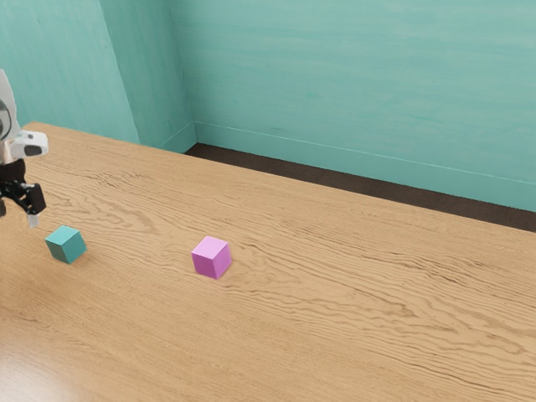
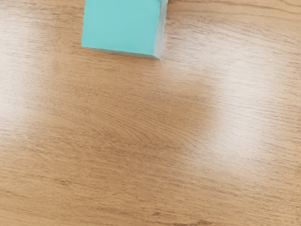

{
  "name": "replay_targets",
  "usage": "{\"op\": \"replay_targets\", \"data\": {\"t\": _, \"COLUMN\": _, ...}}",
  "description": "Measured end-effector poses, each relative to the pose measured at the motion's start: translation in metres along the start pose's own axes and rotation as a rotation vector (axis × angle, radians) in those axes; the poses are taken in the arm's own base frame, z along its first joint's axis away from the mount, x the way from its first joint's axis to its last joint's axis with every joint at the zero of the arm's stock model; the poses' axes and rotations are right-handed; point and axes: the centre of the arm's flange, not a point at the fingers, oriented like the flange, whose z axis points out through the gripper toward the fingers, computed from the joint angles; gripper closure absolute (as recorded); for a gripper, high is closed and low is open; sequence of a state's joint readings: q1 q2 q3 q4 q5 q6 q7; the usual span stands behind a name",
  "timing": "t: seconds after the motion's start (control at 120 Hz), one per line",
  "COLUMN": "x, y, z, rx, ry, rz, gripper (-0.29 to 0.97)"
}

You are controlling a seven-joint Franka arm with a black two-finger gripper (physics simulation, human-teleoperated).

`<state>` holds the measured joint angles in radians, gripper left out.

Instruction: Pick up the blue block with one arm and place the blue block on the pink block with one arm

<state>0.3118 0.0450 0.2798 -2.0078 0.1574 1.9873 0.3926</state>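
There were two blocks in all on the one tabletop (image 1: 352,310): one blue block (image 1: 65,244) and one pink block (image 1: 211,256). No colour was repeated, so each kind counted a single piece. One arm (image 1: 25,145) was in the exterior view, and it carried one gripper (image 1: 15,213). Behind the tabletop, three teal wall faces (image 1: 352,75) could be counted, with one dark strip of floor (image 1: 377,186) at their foot. In the wrist view the count came to one block, the blue one, lying on the same single wooden surface.
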Motion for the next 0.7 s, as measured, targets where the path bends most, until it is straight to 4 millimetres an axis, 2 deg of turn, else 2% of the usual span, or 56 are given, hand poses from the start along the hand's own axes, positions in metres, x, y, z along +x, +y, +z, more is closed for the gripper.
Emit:
{"op": "replay_targets", "data": {"t": 0.067, "x": 0.01, "y": -0.001, "z": 0.0, "rx": 0.003, "ry": 0.026, "rz": 0.023, "gripper": 0.02}}
{"op": "replay_targets", "data": {"t": 0.192, "x": 0.013, "y": -0.033, "z": -0.005, "rx": 0.024, "ry": 0.069, "rz": 0.012, "gripper": 0.02}}
{"op": "replay_targets", "data": {"t": 0.267, "x": 0.022, "y": -0.028, "z": -0.009, "rx": 0.036, "ry": 0.095, "rz": 0.045, "gripper": 0.02}}
{"op": "replay_targets", "data": {"t": 0.333, "x": 0.033, "y": -0.02, "z": -0.004, "rx": 0.048, "ry": 0.11, "rz": 0.081, "gripper": 0.02}}
{"op": "replay_targets", "data": {"t": 0.417, "x": 0.04, "y": -0.023, "z": 0.006, "rx": 0.055, "ry": 0.124, "rz": 0.1, "gripper": 0.02}}
{"op": "replay_targets", "data": {"t": 0.6, "x": 0.036, "y": -0.051, "z": 0.047, "rx": 0.003, "ry": 0.118, "rz": 0.063, "gripper": 0.02}}
{"op": "replay_targets", "data": {"t": 0.7, "x": 0.038, "y": -0.049, "z": 0.057, "rx": -0.02, "ry": 0.124, "rz": 0.073, "gripper": 0.02}}
